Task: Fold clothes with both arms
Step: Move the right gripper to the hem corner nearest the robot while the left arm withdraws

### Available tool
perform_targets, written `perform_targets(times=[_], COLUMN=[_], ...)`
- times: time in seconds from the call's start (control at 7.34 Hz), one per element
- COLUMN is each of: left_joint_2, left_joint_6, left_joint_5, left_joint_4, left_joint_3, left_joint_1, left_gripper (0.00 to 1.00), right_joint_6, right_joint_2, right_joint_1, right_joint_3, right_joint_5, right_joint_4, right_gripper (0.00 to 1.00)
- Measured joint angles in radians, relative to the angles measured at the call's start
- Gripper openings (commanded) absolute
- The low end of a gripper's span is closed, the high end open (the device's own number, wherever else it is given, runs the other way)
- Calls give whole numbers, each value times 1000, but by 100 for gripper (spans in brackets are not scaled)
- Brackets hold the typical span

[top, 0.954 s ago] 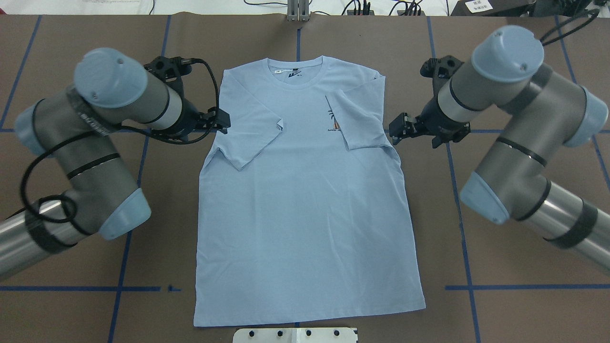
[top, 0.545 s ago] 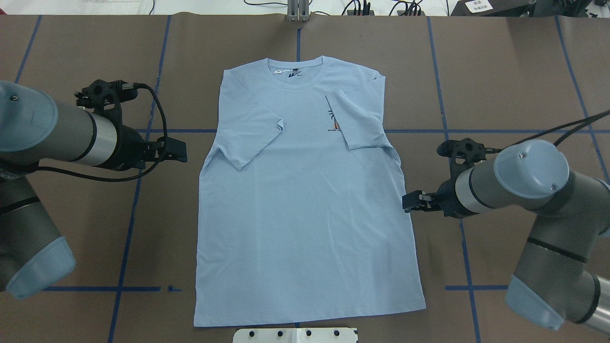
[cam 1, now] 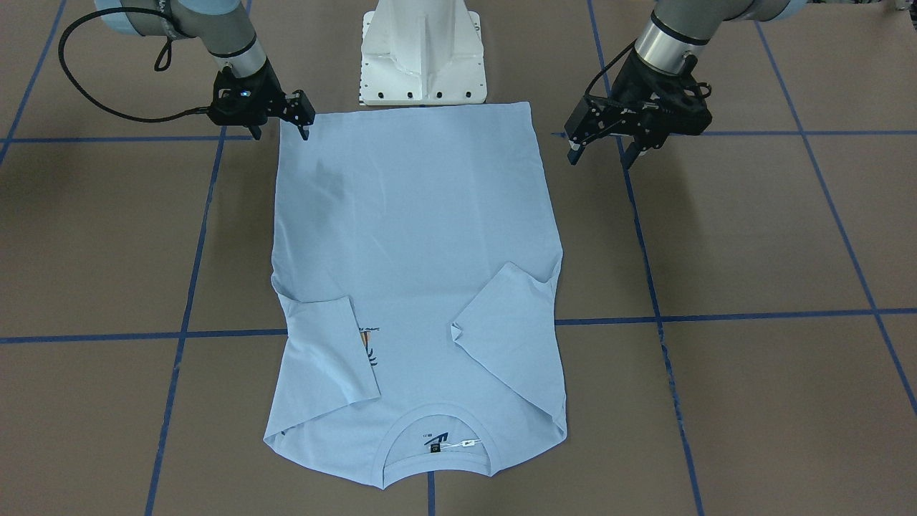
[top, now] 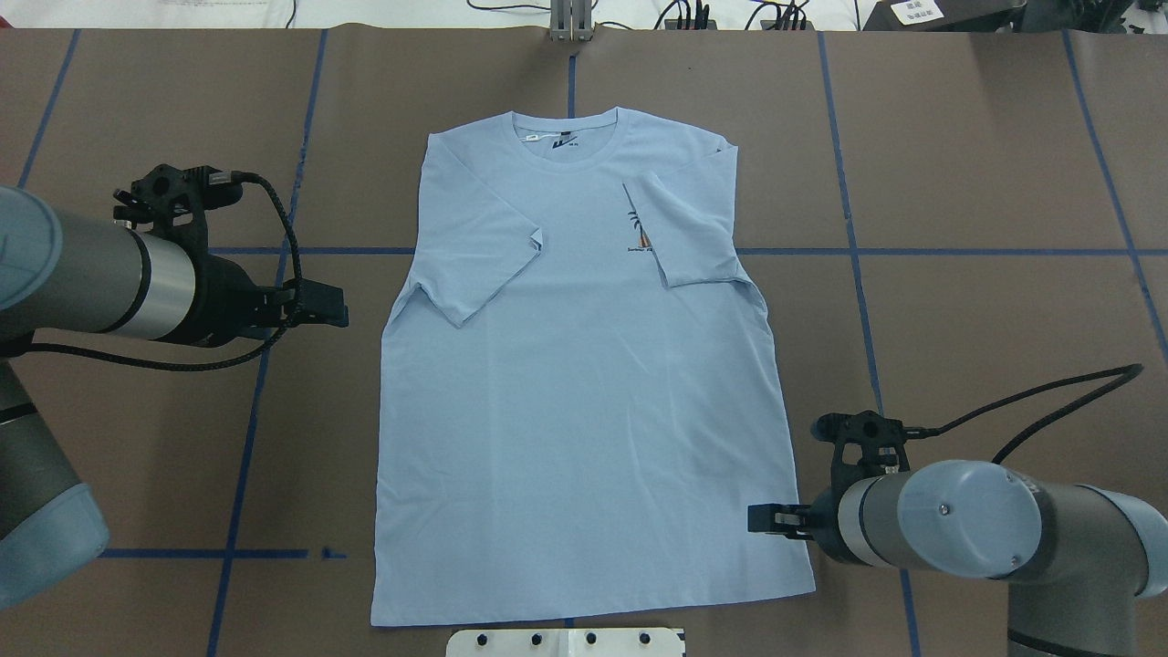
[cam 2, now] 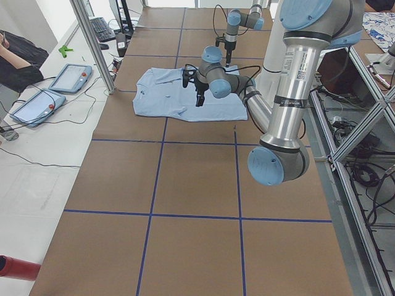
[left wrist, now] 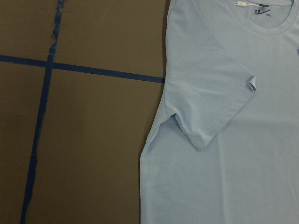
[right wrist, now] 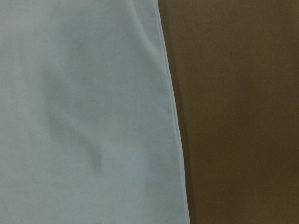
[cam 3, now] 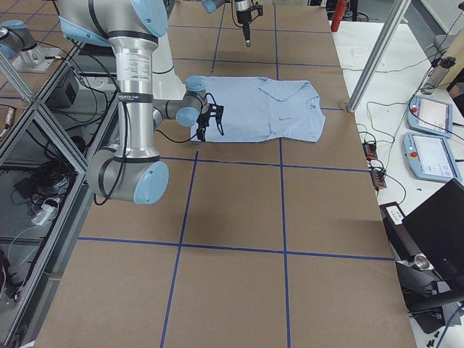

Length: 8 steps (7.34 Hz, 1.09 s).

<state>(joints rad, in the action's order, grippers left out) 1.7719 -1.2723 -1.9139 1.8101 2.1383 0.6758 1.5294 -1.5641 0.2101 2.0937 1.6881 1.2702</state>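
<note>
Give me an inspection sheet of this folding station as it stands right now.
Surface: brown table with a blue tape grid.
Job's things: T-shirt lies flat, front up, both sleeves folded inward; body not yet folded.
Clutter: nothing seen.
Grippers: left gripper open, raised beside the shirt, holding nothing; right gripper at the shirt's side edge near the hem, open.
Cables: black cable loops from the left wrist; second cable trails from the right wrist; neither lies on the shirt.
Surroundings: white pedestal base at the hem end; teach pendants on a side bench.
</note>
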Motion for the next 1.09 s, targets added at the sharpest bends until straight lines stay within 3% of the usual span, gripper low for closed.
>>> perform_targets(times=[0.14, 0.41, 0.82, 1.09], left_joint_2=[1, 1, -1, -2], left_joint_6=[0, 1, 2, 4], left_joint_5=[0, -1, -2, -2], left_joint_4=[0, -3, -6, -6], left_joint_3=[2, 13, 25, 26], left_joint_1=[0, 0, 1, 1], left_gripper=[100, 100, 100, 100], right_joint_6=[12, 19, 28, 29], right_joint_2=[-6, -14, -14, -15], right_joint_1=[-29, -56, -68, -70], right_joint_3=[-2, -4, -4, -4], right_joint_5=[-8, -7, 8, 21], right_joint_4=[6, 11, 14, 14], right_gripper=[97, 64, 31, 0])
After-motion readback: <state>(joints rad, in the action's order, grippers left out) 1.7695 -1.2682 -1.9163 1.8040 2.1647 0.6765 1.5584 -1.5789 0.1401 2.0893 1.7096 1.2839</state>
